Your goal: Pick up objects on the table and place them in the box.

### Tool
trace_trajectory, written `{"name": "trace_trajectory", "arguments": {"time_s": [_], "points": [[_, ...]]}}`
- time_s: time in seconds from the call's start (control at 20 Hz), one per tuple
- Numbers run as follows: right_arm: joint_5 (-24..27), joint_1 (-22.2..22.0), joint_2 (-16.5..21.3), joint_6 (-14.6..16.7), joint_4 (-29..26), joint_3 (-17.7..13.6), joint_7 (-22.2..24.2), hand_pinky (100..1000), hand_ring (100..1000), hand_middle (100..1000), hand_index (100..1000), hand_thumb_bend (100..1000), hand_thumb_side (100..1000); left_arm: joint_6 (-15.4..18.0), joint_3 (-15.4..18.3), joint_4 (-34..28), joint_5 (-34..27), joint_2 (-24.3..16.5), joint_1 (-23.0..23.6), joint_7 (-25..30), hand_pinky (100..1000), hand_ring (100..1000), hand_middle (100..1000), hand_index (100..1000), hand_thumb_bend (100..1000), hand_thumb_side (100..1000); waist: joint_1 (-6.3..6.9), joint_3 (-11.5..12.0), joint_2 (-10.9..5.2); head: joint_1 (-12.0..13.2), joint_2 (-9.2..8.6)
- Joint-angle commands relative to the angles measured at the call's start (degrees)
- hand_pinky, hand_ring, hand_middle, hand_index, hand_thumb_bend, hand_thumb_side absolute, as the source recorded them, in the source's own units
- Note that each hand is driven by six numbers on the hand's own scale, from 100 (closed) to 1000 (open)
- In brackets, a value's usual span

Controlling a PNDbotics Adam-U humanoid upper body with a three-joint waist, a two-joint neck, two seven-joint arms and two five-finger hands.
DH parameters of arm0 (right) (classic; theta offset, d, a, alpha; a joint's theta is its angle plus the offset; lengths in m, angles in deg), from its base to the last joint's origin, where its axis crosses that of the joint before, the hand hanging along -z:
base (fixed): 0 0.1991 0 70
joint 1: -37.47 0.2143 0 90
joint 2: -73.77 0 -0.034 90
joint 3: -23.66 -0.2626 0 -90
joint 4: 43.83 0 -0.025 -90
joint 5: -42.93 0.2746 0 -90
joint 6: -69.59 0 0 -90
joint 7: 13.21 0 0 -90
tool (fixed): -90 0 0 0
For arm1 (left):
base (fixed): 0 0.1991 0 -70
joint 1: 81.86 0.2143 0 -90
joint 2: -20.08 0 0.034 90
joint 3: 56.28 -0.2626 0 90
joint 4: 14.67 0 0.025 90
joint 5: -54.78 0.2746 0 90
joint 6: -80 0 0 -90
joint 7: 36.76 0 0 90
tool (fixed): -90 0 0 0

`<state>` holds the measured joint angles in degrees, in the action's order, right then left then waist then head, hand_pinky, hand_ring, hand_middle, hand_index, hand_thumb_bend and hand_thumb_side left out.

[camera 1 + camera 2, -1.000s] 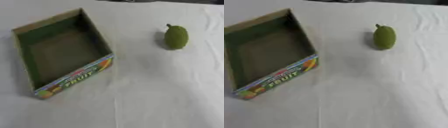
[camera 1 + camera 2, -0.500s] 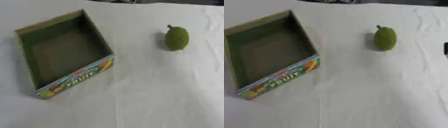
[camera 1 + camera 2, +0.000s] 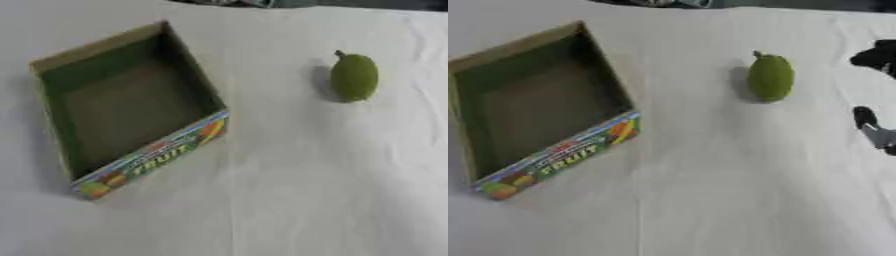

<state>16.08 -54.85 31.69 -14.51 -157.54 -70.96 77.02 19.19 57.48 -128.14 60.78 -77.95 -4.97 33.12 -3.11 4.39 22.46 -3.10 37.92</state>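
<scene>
The box [image 3: 131, 120] sits on the left side of the counter [image 3: 289, 190], turned askew, with nothing in it. The fruit [image 3: 353, 76] lies on the counter to the right of the box and farther back, well apart from it. The right hand [image 3: 875, 131] shows at the right edge, right of the fruit, not touching it.

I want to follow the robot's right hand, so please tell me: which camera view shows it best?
The right eye view. Black parts of the right hand come in at that picture's right edge, to the right of the green fruit; its fingers are open. The left eye view shows nothing of the hand.
</scene>
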Motion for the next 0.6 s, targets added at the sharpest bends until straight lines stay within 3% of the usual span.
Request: {"name": "trace_trajectory", "arguments": {"time_s": [0.05,0.6], "points": [[0.7,1.4,3.0,0.7,-0.9,0.3,2.6,914,1000,893,966,100,310,0.1,0.4,-1.1,-0.5,-0.9,-0.2,0.4,631,651,567,772,100,506,0.16,0.2,-1.18,-0.3,-0.63],[2.9,9.4,4.5,1.6,-0.8,5.1,9.6,926,1000,894,968,100,323,0.0,-0.3,-1.1,-1.5,-0.7,-0.9,1.5,630,650,567,772,100,517,-0.05,1.3,-1.40,-1.4,-0.56]]}}
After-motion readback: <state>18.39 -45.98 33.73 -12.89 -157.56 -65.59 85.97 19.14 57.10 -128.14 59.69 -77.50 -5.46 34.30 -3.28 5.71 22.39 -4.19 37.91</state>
